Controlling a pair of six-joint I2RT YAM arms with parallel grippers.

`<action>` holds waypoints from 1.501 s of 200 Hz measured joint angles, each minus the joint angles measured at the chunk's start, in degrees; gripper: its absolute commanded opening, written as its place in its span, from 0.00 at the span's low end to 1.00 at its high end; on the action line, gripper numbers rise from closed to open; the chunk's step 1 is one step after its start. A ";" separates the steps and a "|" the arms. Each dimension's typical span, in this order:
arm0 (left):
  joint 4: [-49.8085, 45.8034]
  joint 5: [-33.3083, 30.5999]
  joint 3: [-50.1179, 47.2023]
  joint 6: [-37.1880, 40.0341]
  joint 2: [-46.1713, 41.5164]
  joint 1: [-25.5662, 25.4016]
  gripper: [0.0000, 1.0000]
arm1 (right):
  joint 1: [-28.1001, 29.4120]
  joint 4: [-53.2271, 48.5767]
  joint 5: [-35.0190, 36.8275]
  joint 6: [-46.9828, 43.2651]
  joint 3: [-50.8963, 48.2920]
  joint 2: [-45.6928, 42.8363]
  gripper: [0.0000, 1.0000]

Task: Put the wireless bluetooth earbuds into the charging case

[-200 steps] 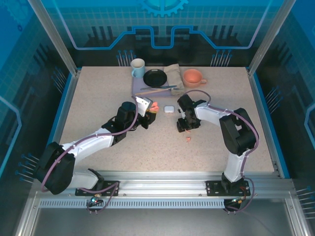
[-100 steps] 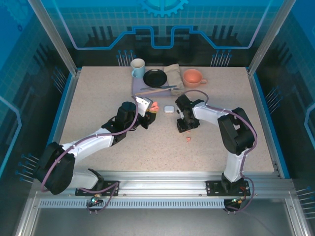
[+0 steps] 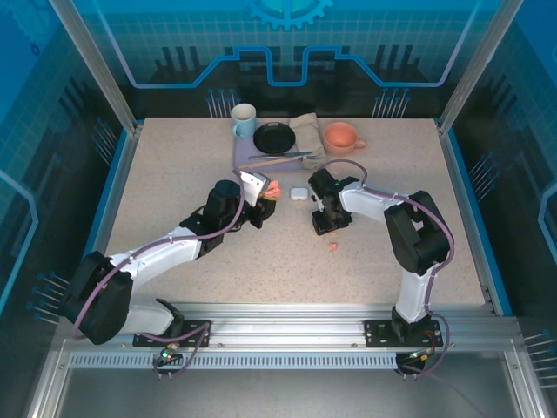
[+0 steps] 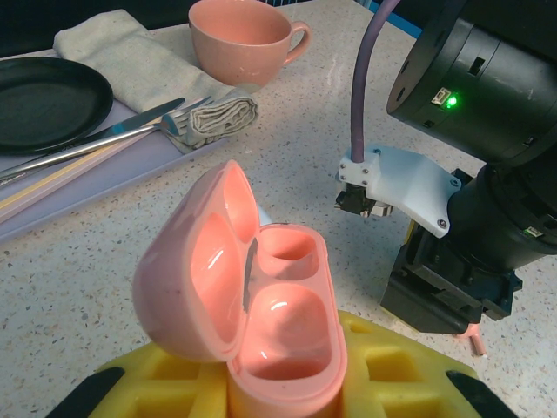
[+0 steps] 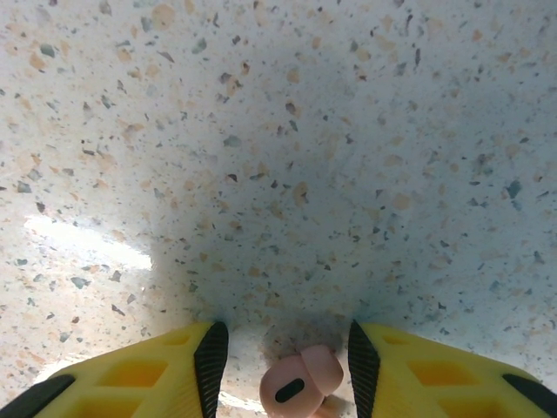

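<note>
Between the yellow fingertips of the right gripper (image 5: 283,338), on the speckled stone-pattern tabletop (image 5: 278,131), lies a small salmon-pink stemmed earbud (image 5: 300,387). I read these jaws as partly open, one on either side of it, with a gap showing on one side. A second pink earbud (image 3: 332,246) lies nearer the arm bases. The left gripper (image 4: 278,379) is clamped on the glossy salmon-pink charging case (image 4: 252,287), lid raised, both wells empty. A small white rounded case (image 3: 298,193) sits between the arms.
</note>
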 measured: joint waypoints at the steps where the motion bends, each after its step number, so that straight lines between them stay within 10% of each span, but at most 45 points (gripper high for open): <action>1: -0.02 0.00 0.00 -0.02 0.00 0.00 0.00 | 0.00 0.00 0.00 0.02 0.00 0.00 0.46; 300: 0.00 1.03 0.00 -0.02 0.48 0.00 0.00 | 0.24 -1.73 0.15 -0.90 -0.09 -0.17 0.36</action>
